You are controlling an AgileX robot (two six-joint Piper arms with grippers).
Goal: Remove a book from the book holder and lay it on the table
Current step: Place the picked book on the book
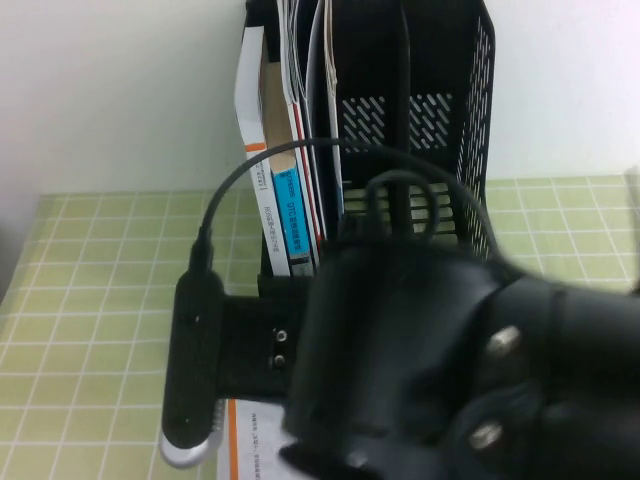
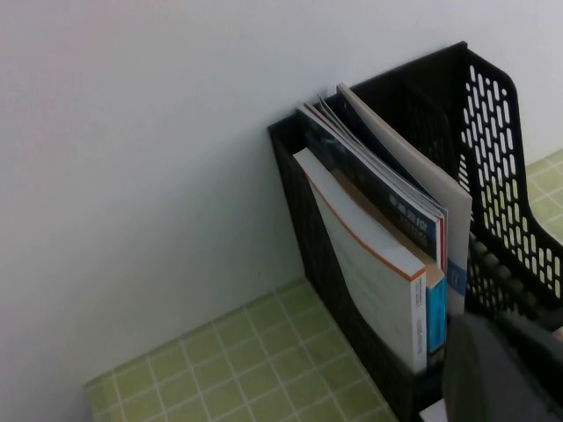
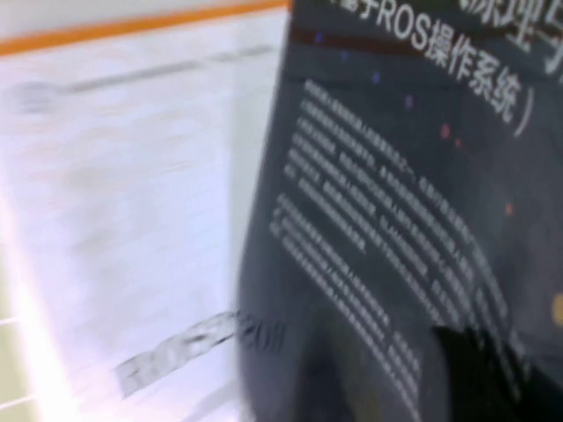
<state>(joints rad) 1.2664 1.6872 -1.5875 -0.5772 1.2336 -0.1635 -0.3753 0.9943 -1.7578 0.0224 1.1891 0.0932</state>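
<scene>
The book [image 3: 396, 220], black with white Chinese characters and small coloured dots, fills most of the right wrist view, tilted over a white book. My right gripper [image 3: 493, 374] is on it: one dark finger rests on the cover and the other is hidden behind the book. In the high view my right gripper [image 1: 450, 370] covers the near table and hides the book. The black book holder [image 1: 440, 120] stands upright at the back against the wall and also shows in the left wrist view [image 2: 501, 176]. My left gripper is out of view.
A white book with an orange border [image 3: 132, 176] lies flat on the green grid table [image 1: 90, 300], its corner showing under my right gripper. The holder's left slots hold a white orange-edged book [image 2: 369, 264], a blue-band book [image 1: 290, 220] and thin magazines.
</scene>
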